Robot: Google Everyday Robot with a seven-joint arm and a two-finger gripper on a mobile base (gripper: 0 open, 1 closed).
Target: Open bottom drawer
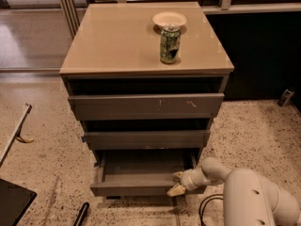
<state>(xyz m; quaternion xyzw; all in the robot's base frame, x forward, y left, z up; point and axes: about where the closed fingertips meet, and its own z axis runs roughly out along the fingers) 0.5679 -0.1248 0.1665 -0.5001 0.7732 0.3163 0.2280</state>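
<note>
Single camera, high front view looking down on cabinet (117, 41), gripper (178, 183) low right in frame

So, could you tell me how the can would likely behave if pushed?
The can stands upright, tall and narrow, so it would probably tip, then roll. The cabinet top looks smooth, so a low push might slide it. The end effector is at a front corner of the bottom drawer.

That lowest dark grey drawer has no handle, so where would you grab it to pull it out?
Grip the plain dark grey bottom drawer by the top edge of its front panel, coming from above and in front. It is partly pulled out, so that edge is exposed, and the flat face offers no handle. The robot's gripper sits at the panel's right end.
</note>
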